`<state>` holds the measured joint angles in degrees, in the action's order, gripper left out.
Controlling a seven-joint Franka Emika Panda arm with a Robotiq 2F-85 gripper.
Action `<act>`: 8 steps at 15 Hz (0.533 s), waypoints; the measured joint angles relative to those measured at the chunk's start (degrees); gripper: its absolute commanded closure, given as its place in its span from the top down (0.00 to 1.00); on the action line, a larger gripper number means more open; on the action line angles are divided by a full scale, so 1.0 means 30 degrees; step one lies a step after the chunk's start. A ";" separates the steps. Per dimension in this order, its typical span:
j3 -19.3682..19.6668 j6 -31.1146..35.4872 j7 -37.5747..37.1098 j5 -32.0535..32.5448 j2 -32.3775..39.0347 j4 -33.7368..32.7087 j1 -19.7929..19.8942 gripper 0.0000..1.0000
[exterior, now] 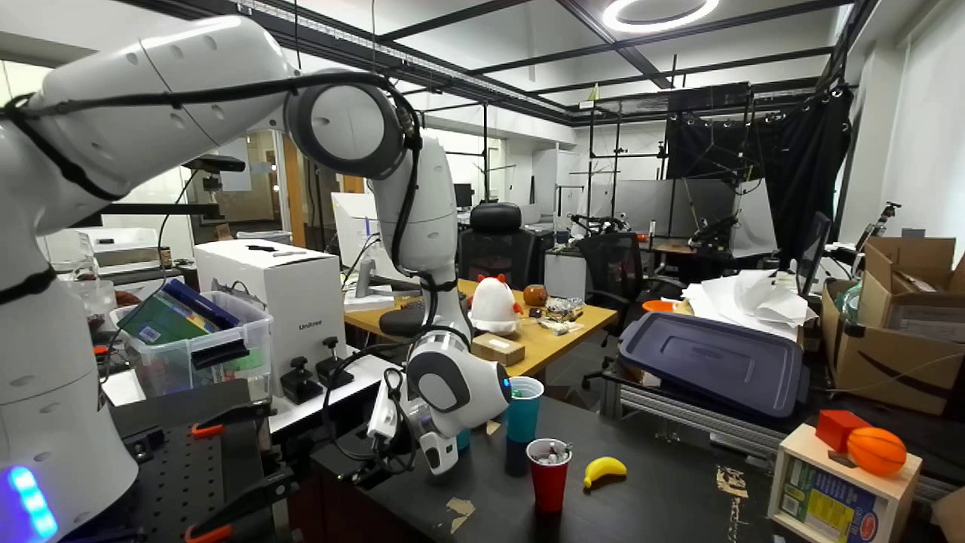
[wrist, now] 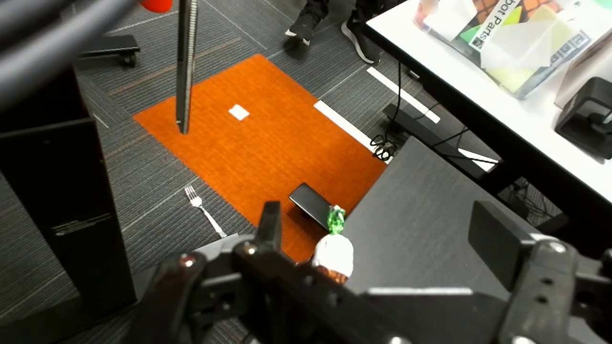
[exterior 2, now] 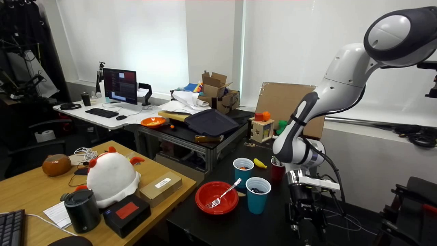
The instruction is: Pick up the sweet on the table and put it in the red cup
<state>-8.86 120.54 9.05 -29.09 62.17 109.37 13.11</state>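
A black curtain (exterior: 818, 158) hung at the back of the room, well beyond the black table (exterior: 656, 513) on my screen. In the wrist view my gripper (wrist: 380, 224) had its fingers (wrist: 499, 246) spread wide, and what I took for the sweet (wrist: 334, 253), white with a green wrapper twist, showed between them against the table's edge, nearer the finger at that view's left; I couldn't tell what it rested on. In both exterior views the red cup (exterior: 549, 486) stood upright, with shiny pieces (exterior: 554, 454) inside, near a yellow banana (exterior: 605, 470). In an exterior view two teal cups (exterior 2: 257, 202) stood beside a red bowl (exterior 2: 225, 209), a fork (exterior 2: 227, 192) leaning over its rim.
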 measured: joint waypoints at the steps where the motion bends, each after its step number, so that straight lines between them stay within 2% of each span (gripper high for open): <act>1: 0.0001 0.0009 0.0000 0.0004 0.0075 -0.0006 -0.0033 1.00; 8: 0.0042 0.0174 0.0376 0.0005 0.0318 -0.0093 -0.0053 1.00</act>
<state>-8.74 121.07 10.18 -29.07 63.12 109.10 12.95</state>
